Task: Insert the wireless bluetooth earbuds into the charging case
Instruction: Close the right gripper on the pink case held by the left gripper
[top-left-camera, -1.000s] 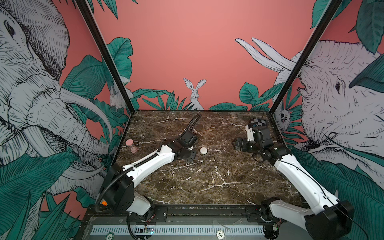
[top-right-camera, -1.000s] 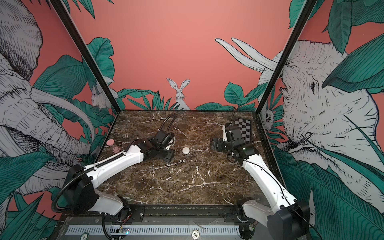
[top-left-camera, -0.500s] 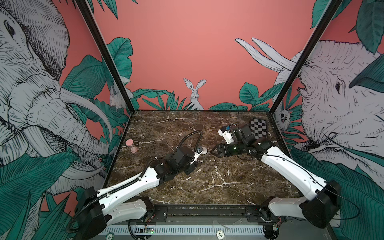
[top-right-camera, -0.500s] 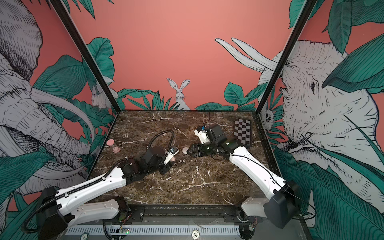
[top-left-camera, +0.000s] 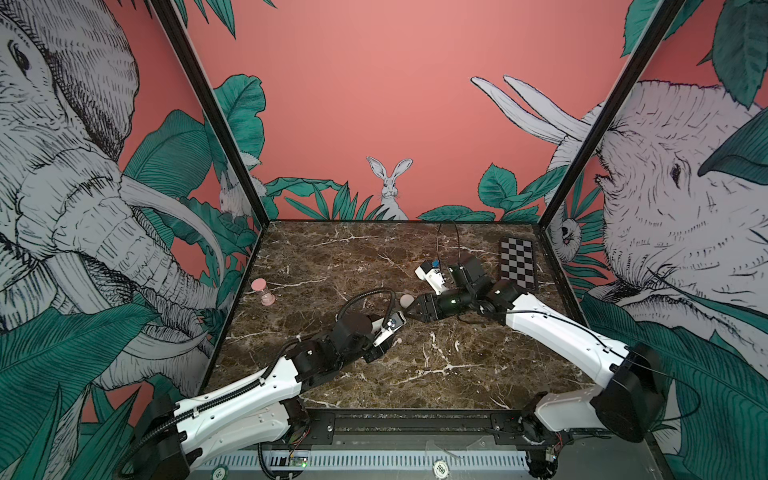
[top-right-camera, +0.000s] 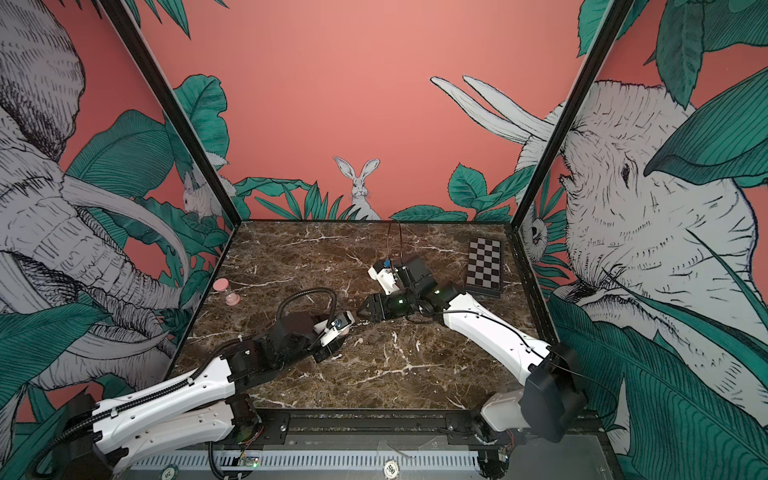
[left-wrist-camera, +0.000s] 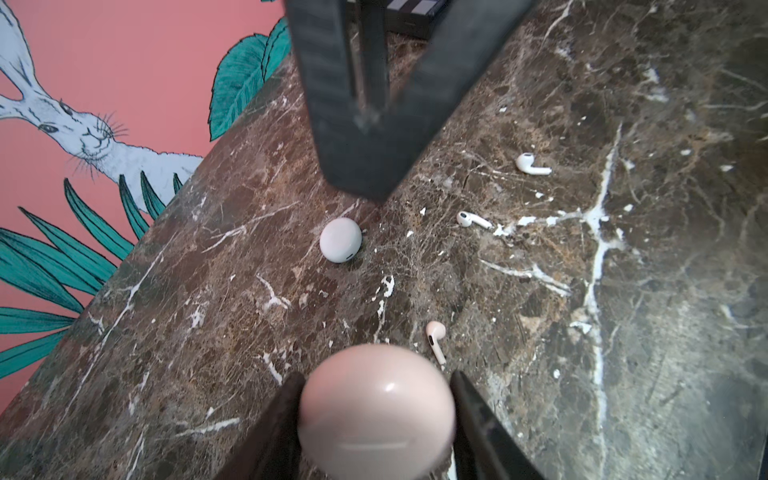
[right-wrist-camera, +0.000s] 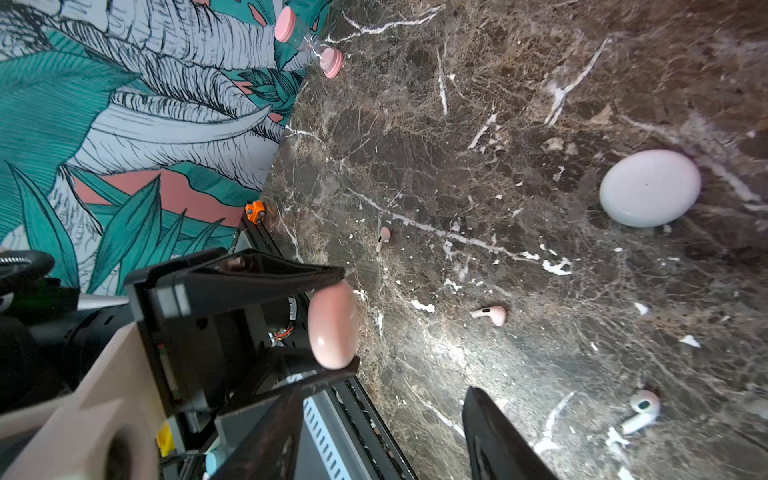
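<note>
My left gripper (left-wrist-camera: 377, 376) is shut on a round pink charging case (left-wrist-camera: 376, 411), gripped by its sides above the marble; the right wrist view shows that case (right-wrist-camera: 332, 324) edge-on. A white round case (left-wrist-camera: 340, 240) lies on the table just past my right gripper (top-left-camera: 412, 309), which is open and empty, facing the left one. Several earbuds lie loose on the marble: a pink earbud (left-wrist-camera: 435, 338) close to the held case, another pink earbud (right-wrist-camera: 383, 237), and two white earbuds (left-wrist-camera: 471, 219) (left-wrist-camera: 532, 164).
A pink hourglass (top-left-camera: 262, 291) stands by the left wall. A checkerboard card (top-left-camera: 516, 266) lies at the back right. Patterned walls close in the marble table (top-left-camera: 436, 374) on three sides. A black rail (top-left-camera: 415, 424) runs along the front edge.
The left arm has shifted a little toward the table's front, carrying the pink case. The right gripper has reached leftward to face it, and its jaws have narrowed.
</note>
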